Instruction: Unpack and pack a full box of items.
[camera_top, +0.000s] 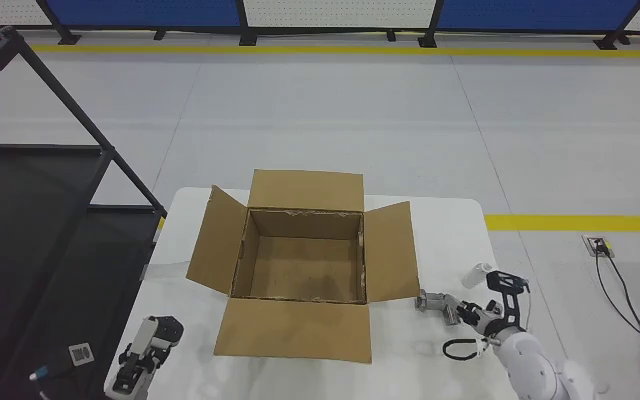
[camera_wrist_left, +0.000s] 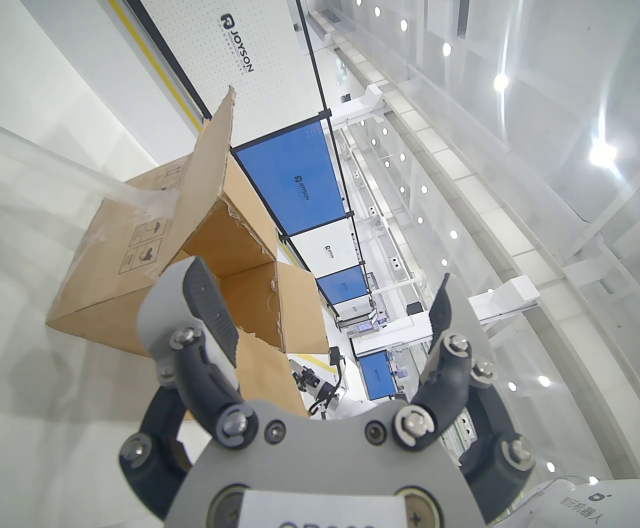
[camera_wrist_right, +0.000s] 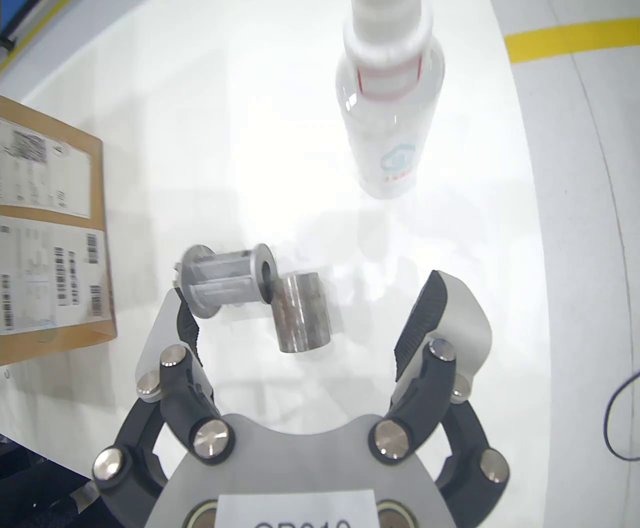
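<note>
The cardboard box (camera_top: 305, 268) sits in the middle of the white table (camera_top: 450, 215) with all four flaps folded out. Looking down into it, I see only bare brown bottom, nothing inside.

Three things lie on the table to the right of the box. Just past its right flap are a small metal spool (camera_wrist_right: 225, 282) with a flange at each end and a short metal cylinder (camera_wrist_right: 302, 315), lying on their sides close together, roughly crosswise to each other. A white plastic bottle (camera_wrist_right: 390, 110) lies a little farther out from the box.

The right gripper (camera_wrist_right: 310, 295) hangs over the two metal pieces with its jaws spread wide and nothing in them. The cylinder is between the fingers, and the spool is right by one fingertip, though I cannot tell whether they touch. The left gripper (camera_wrist_left: 320, 275) is off the box's near left corner, jaws equally wide and empty, well apart from all three items.

By my reading, the unpacking half looks finished, since the box is emptied and its contents are out on the table. The packing half is all still to do: spool, cylinder and bottle each have to go back in, and the flaps would need folding shut. The right arm seems best placed to start, with the metal pieces right under it.
</note>
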